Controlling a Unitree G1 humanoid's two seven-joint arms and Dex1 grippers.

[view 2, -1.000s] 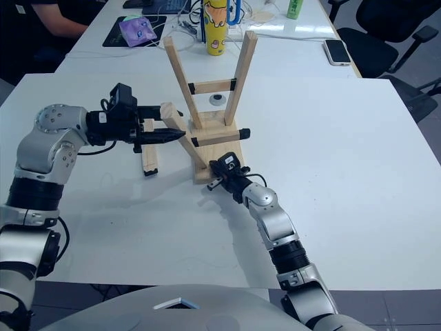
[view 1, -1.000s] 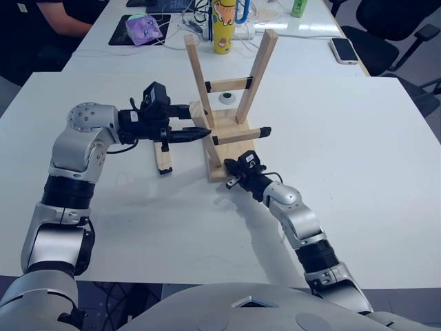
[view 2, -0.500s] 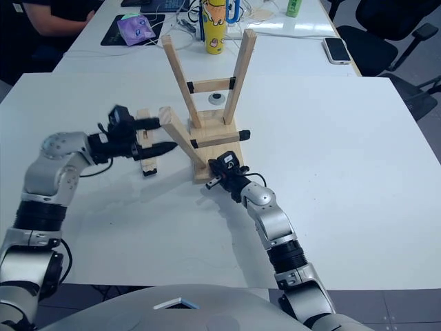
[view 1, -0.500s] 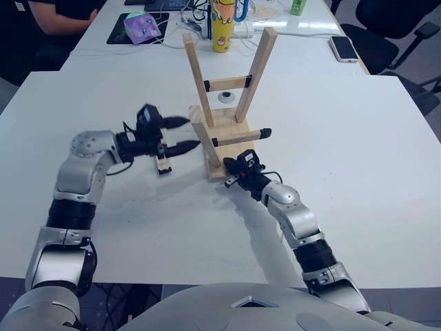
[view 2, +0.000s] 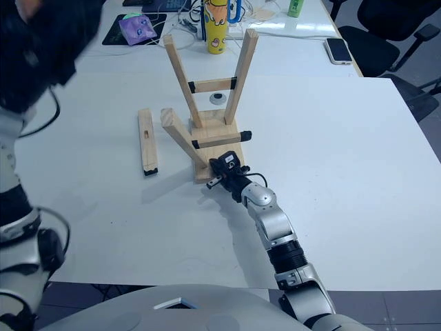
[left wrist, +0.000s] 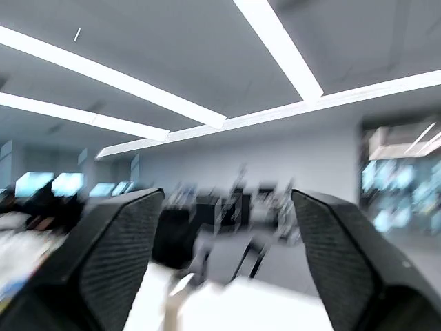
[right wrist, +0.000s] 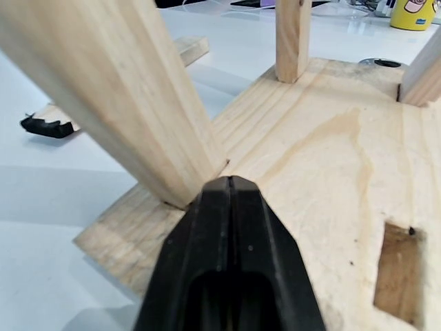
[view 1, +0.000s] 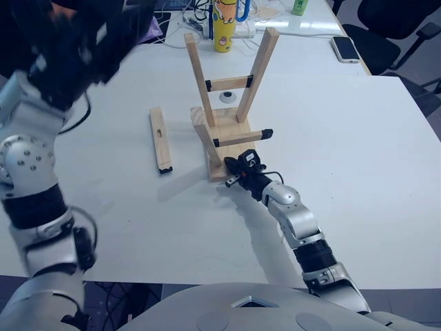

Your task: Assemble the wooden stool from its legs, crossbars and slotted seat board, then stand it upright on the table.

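Now left tool [left wrist: 227, 258], wide and empty, has swung to upper left; one leg [view 1: 160, 138] lies unfitted on surface [view 1: 344, 152]; right tool [view 1: 233, 179] closed at seat [view 1: 225, 128].

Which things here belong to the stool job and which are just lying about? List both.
Job: seat board, fitted legs, crossbars, loose leg on the table, right gripper at the board's edge.
Lying about: yellow cup, phone, purple pouch, green bottle.

The right gripper [right wrist: 230, 187], jaws pressed together, sits over the seat board [right wrist: 324, 158], just beside the base of a slanted leg [right wrist: 117, 89].
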